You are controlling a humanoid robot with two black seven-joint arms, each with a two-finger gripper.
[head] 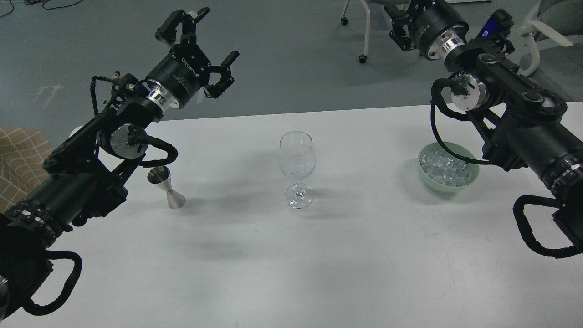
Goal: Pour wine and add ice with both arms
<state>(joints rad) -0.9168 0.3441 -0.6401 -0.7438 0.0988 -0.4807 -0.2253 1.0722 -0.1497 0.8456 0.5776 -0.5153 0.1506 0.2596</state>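
An upright, clear wine glass (297,168) stands mid-table. Left of it is a small steel jigger (166,187), close beside my left forearm. Wine cannot be made out in either of them. Ice (444,166), as many small clear cubes, fills a pale green bowl (469,183) at the right, partly behind my right arm. My left gripper (200,45) is raised beyond the table's far edge, above and behind the jigger, fingers spread open and holding nothing. My right gripper (400,27) is high at the far right, partly cut by the frame's top, and its fingers are hard to tell apart.
Everything stands on a white table (319,264). Beyond its far edge is grey floor with the legs of a wheeled chair (362,32) and a white chair (544,32). A checkered cloth (18,155) shows at the left edge.
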